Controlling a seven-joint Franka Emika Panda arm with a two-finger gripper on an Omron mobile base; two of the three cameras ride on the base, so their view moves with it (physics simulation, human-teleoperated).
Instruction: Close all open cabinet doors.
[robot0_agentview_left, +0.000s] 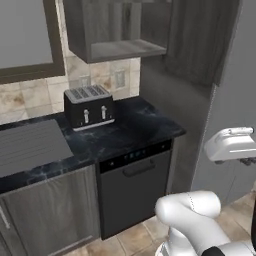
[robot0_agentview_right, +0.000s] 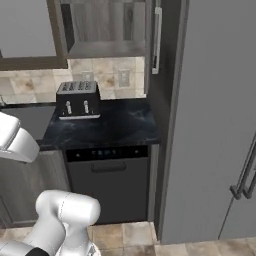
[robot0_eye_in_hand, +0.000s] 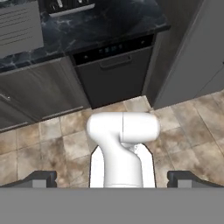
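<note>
dark wood-grain frames the scene on the left, where a lower cabinet door (robot0_agentview_left: 50, 212) sits flush under the black marbled counter (robot0_agentview_left: 130, 132) beside a ribbed grey sink drainer (robot0_agentview_left: 30, 145). next along, a black four-slot toaster (robot0_agentview_left: 89, 106) stands on the counter against the tiled wall, below an upper cabinet (robot0_agentview_left: 117, 50) whose shelf is exposed. its door (robot0_agentview_left: 195, 40) hangs swung wide to the right, edge-on in the right base view with the long silver bar handle (robot0_agentview_right: 156, 41) facing the fridge. under the counter's right end is a black dishwasher (robot0_agentview_left: 135, 192) with a dark pull handle. further right stands the tall smooth grey fridge (robot0_agentview_right: 215, 125) with paired handles low on its front. the gripper (robot0_eye_in_hand: 113, 179) points down at the tan floor tiles (robot0_eye_in_hand: 57, 144) well away from the cabinets; its two dark fingertips (robot0_eye_in_hand: 41, 178) sit far apart at the sides of the hand view, spread wide with nothing between them.
</note>
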